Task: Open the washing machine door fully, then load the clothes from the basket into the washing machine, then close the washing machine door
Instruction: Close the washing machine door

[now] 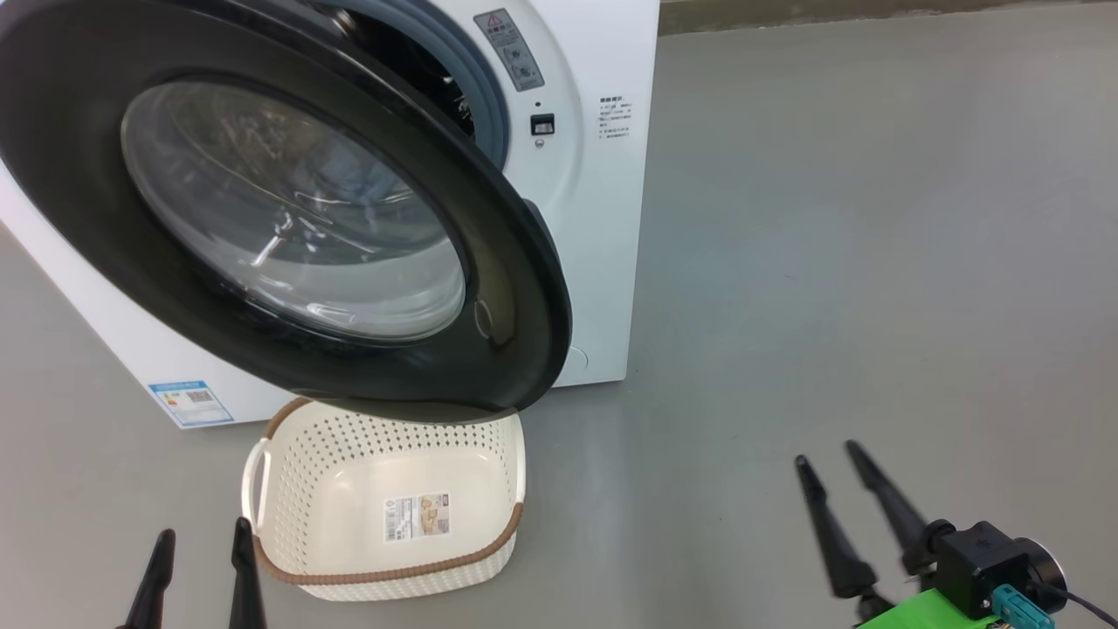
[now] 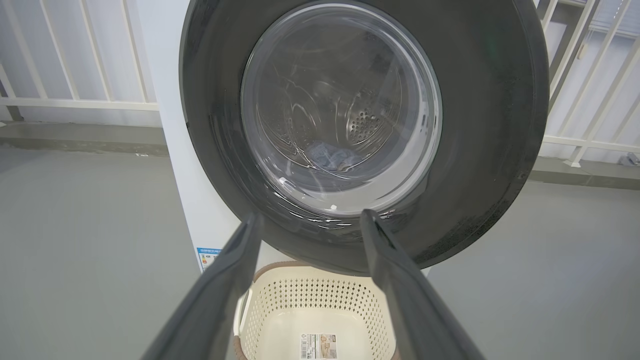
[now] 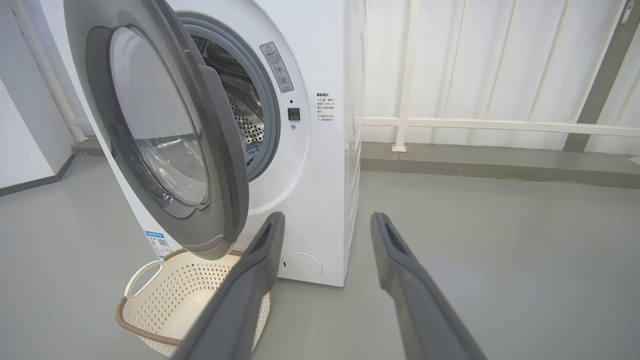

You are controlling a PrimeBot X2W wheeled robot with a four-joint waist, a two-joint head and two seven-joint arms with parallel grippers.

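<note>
Washing machine door (image 1: 288, 210) half-swung; its black rim overhangs the far end of the basket (image 1: 393, 572) and screens most of the drum mouth (image 3: 245, 110) from the front. Way in: a wedge-shaped gap between the door's right edge and the washing machine (image 1: 603, 218) front. Grey floor (image 1: 873, 262) right of the machine is unobstructed.

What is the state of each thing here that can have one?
Round glossy black washing machine door, partly open
Cream perforated plastic basket, upright, empty
Blue fabric clothes, inside the steel drum
Left gripper, open, holding nothing
Right gripper, open, holding nothing
</note>
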